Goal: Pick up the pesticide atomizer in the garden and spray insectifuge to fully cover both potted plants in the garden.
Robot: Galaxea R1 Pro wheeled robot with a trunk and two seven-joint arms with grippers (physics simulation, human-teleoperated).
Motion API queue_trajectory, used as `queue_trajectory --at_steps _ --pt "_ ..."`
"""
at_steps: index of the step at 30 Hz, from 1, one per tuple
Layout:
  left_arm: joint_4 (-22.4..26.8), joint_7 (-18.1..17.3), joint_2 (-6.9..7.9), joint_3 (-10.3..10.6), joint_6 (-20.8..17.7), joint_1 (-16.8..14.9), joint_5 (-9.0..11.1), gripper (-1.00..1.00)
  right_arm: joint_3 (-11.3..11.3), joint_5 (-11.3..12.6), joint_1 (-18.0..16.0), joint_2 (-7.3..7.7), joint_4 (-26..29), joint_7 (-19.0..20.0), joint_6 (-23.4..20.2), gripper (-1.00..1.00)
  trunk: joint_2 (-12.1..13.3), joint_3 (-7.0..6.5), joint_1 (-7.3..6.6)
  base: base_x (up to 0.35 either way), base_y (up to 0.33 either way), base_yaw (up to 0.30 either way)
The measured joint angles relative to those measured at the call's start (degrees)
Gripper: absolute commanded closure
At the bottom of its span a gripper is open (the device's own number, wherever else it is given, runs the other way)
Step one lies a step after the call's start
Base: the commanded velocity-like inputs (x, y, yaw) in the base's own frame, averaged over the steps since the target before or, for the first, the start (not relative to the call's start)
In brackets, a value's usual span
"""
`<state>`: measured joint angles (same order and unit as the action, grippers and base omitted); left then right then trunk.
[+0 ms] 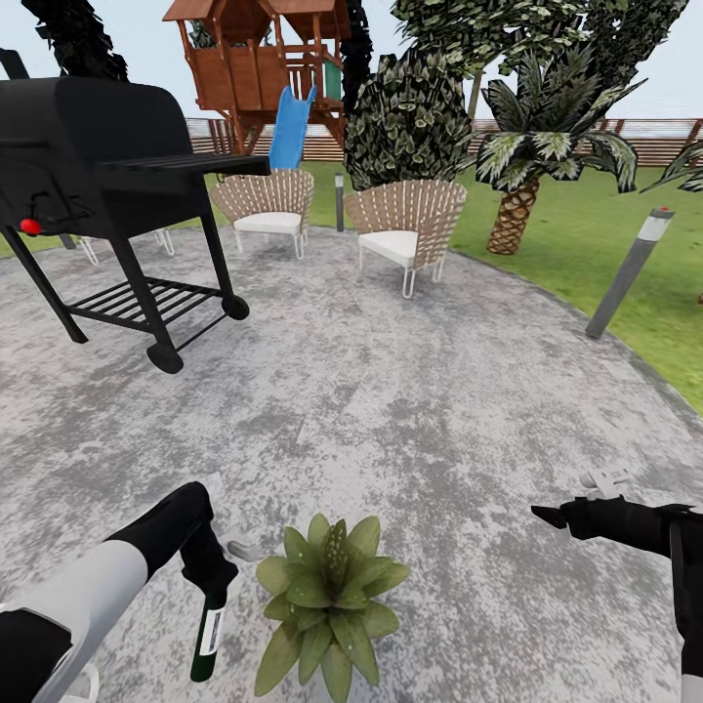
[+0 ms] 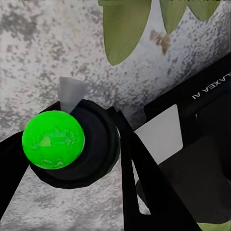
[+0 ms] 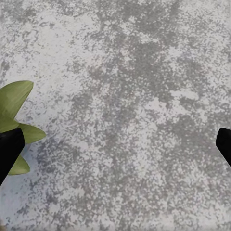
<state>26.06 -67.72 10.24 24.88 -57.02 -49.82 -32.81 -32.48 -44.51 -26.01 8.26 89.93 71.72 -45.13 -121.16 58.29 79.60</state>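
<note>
Grey round paving (image 1: 391, 410) fills the foreground, bordered at right by green lawn (image 1: 605, 254) with a brown slatted fence (image 1: 644, 137) behind. A black grill (image 1: 107, 176) on wheels stands at the left edge of the paving; two wicker chairs (image 1: 405, 229) sit at its far side, before a wooden play tower (image 1: 259, 68) with a blue slide. A palm-like shrub (image 1: 532, 161) and a grey path light (image 1: 630, 273) stand on the lawn.

One potted plant (image 1: 327, 596), a low rosette of broad pointed leaves, sits on the paving between the two arms. The left gripper (image 1: 210, 576) is just beside it on the robot's left, fingers (image 2: 144, 183) pinching the pesticide atomizer (image 1: 208, 635), which hangs below them, dark green body downward. The left wrist view looks down on the bottle's bright green top, clamped between the fingers.

The right gripper (image 1: 552, 515) hovers over bare paving, well apart from the plant, fingers (image 3: 9, 149) spread wide.
</note>
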Motion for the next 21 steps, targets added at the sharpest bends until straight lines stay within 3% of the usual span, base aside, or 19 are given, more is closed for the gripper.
queue_trajectory --at_steps 21 --pt "0.21 0.83 -0.10 -0.47 -0.07 -0.46 0.01 1.00 0.00 0.00 -0.01 -0.02 0.00 -0.03 0.00 -1.00 0.00 0.00 0.00 0.000 0.000 0.000"
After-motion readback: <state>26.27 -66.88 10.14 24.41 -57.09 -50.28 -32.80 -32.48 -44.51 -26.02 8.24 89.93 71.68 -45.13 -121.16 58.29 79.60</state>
